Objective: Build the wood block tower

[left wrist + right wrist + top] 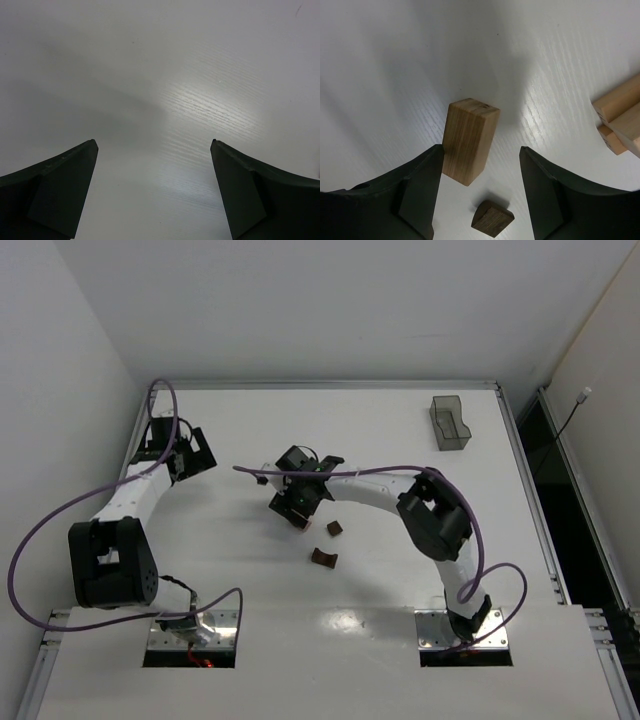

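Note:
A light tan wooden bar stands upright on the white table, right beside the inner face of my right gripper's left finger. My right gripper is open, and a wide gap separates the bar from the right finger. A small dark brown rounded block lies on the table between the fingers, nearer the camera. Light tan bars lie together at the right edge of that view. From above, my right gripper hangs over mid-table. My left gripper is open over bare table at the far left.
Two dark brown blocks lie just right of the right gripper, a small one and an arch-like one. A clear grey plastic bin stands at the back right. Purple cables loop over both arms.

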`<state>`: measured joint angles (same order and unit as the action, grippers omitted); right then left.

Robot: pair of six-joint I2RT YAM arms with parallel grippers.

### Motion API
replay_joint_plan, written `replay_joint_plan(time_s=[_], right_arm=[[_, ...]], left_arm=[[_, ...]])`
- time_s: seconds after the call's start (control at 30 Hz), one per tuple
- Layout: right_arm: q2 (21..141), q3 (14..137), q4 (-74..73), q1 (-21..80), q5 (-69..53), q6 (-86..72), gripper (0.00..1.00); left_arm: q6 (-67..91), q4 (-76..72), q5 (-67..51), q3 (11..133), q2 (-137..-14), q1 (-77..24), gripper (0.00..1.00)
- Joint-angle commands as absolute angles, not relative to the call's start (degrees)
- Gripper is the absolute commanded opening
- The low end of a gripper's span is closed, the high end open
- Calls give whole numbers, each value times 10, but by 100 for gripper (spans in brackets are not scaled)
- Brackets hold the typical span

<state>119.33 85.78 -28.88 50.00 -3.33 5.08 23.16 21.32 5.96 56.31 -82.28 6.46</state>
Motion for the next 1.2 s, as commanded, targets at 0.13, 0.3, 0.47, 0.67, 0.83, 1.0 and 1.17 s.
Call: replay_joint_plan(time_s=[0.13, 0.3, 0.47, 0.67, 0.83, 1.0, 1.17], right_arm=[[1201, 882, -290, 499, -48, 41, 59], [1208, 888, -295, 499, -54, 41, 58], [1214, 898, -295, 499, -59, 41, 55], [1225, 911, -307, 499, -69, 41, 52], [1225, 911, -307, 499, -69, 41, 44], [1225, 911, -301, 499, -41, 35, 1], [1193, 918, -309, 494, 19, 4, 0]], left_arm=[[234, 204, 62, 587, -828, 69, 95], [234, 204, 62, 587, -828, 69, 95], [234, 204, 57, 587, -828, 69, 95], [234, 204, 52, 587, -828, 69, 95], [234, 204, 52, 587, -828, 69, 95], [234, 204, 52, 587, -828, 69, 95], [239, 204, 60, 582, -823, 69, 95]])
